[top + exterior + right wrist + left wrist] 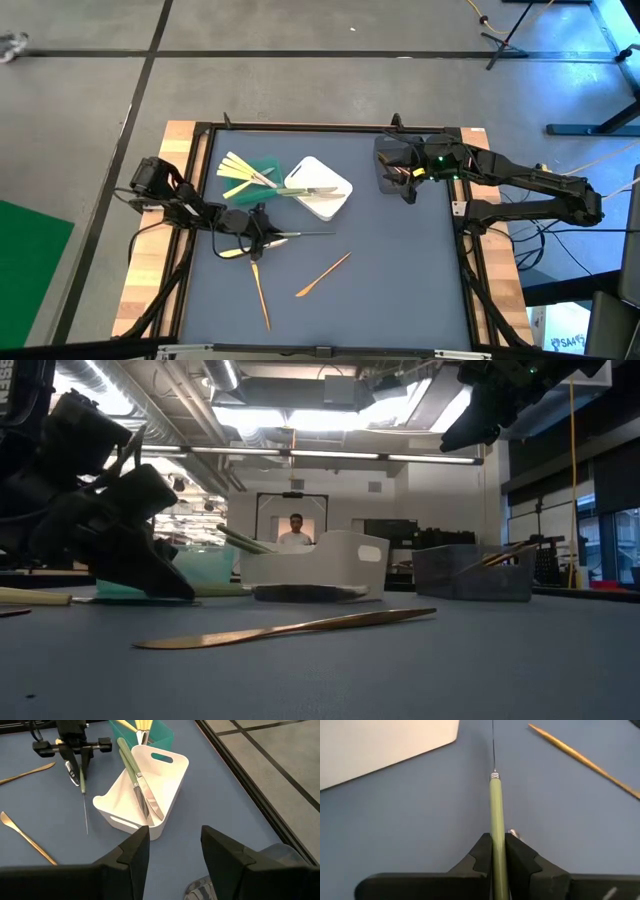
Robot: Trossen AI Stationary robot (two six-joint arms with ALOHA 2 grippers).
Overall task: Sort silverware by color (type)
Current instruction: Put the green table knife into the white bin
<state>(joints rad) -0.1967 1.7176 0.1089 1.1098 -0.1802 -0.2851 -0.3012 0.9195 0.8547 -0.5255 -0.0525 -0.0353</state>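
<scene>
My left gripper point(258, 233) is at the mat's left and is shut on a green-handled knife point(300, 234) whose thin blade points toward the table's right. My right gripper point(175, 855) hangs open, high over the grey bin point(392, 163) at the far right. The white bin point(145, 790) holds two green-handled knives point(134, 775). Pale yellow utensils point(240, 166) stick out of the green bin point(265, 172). Two orange-brown utensils point(323, 275) point(260, 293) lie flat on the mat near the front. My left gripper pinches the knife's green handle point(496, 837) between its two fingers, back from the silver collar point(494, 776). The fingers come from the table's left, slanting down, and lie along the handle. Whether the blade tip point(86, 827) rests on the mat, I cannot tell.
A small silvery utensil point(72, 774) lies on the mat right beside the left fingers. A pale piece point(232, 253) lies just in front of the left gripper. Bare mat spreads across the middle and right point(400, 270). A raised black frame point(465, 270) borders the mat.
</scene>
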